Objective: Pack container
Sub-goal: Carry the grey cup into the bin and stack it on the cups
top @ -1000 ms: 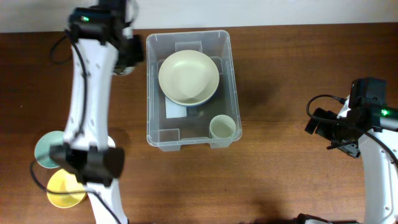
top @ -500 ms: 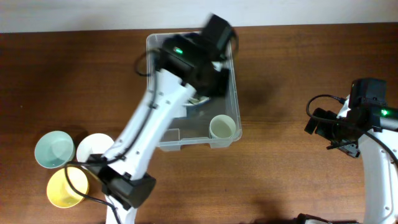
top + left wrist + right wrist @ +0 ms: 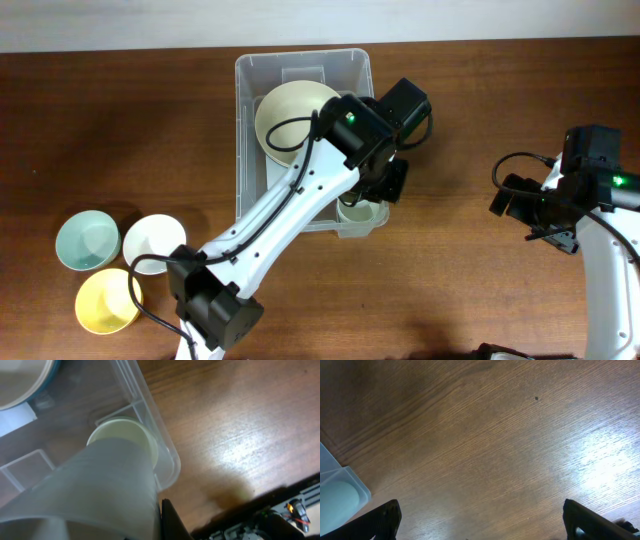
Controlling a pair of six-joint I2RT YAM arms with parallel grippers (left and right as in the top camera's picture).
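The clear container (image 3: 241, 130) stands at the table's middle back. It holds a large cream bowl (image 3: 285, 115) and a pale green cup (image 3: 357, 212) in its near right corner. My left gripper (image 3: 385, 183) hovers over that corner, shut on a pale whitish cup (image 3: 95, 495). In the left wrist view the held cup fills the foreground, just above the pale green cup (image 3: 127, 435) by the container wall (image 3: 150, 415). My right gripper (image 3: 520, 205) is open and empty over bare wood (image 3: 480, 520), right of the container.
Three loose cups stand at the table's near left: teal (image 3: 86, 242), white (image 3: 152, 240) and yellow (image 3: 105, 302). The container's corner (image 3: 345, 491) shows at the left edge of the right wrist view.
My left arm has swung from beyond the container's far left, across it, to above its near right corner. The right arm has not moved.
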